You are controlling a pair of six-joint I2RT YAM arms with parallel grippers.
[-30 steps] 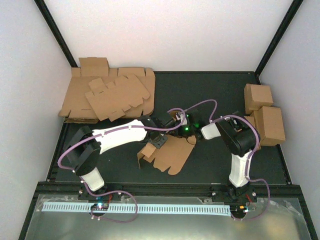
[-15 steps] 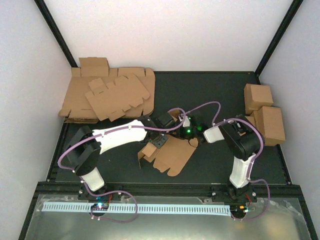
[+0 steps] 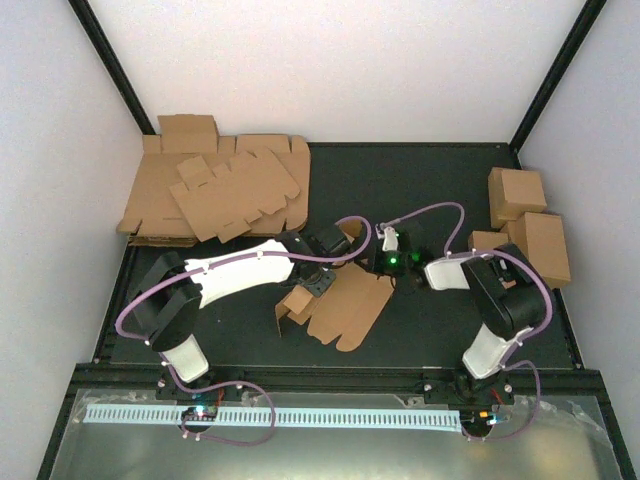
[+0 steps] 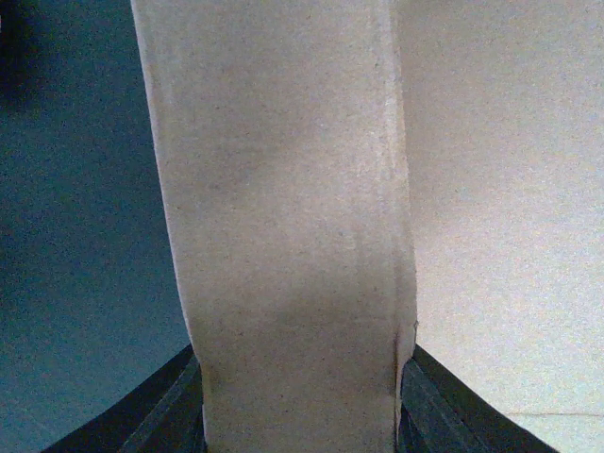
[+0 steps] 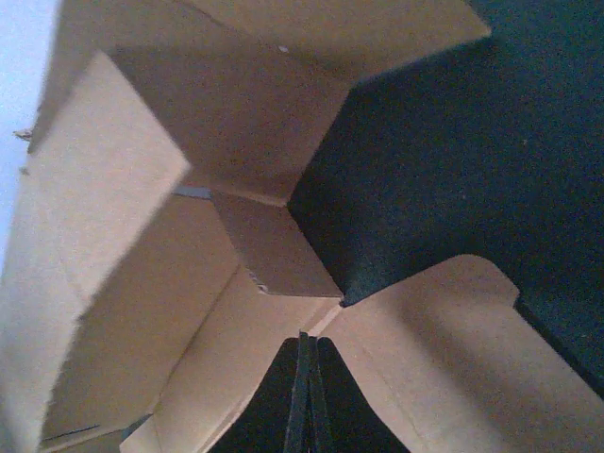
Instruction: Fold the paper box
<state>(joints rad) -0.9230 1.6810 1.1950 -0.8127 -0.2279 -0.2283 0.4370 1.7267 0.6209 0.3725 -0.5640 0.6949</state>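
paper box (image 3: 345, 308) middle of table (image 3: 440, 190), bit toward near edge. plain brown die-cut, left-end flaps standing up, rest lying flat, rounded tabs on right. left gripper (image 4: 300, 415) clamped on upright flap (fills middle of wrist view). right gripper (image 5: 304, 377) fingers pressed together, tip at box's right side.

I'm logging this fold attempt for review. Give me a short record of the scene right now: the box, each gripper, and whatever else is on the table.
task item: box, mid-table, partly folded; left end raised, rest flat
left arm: left gripper shut on a raised box panel
right arm: right gripper shut, tips over the flat part; contact unclear
far left: heap of blanks
right edge: folded boxes
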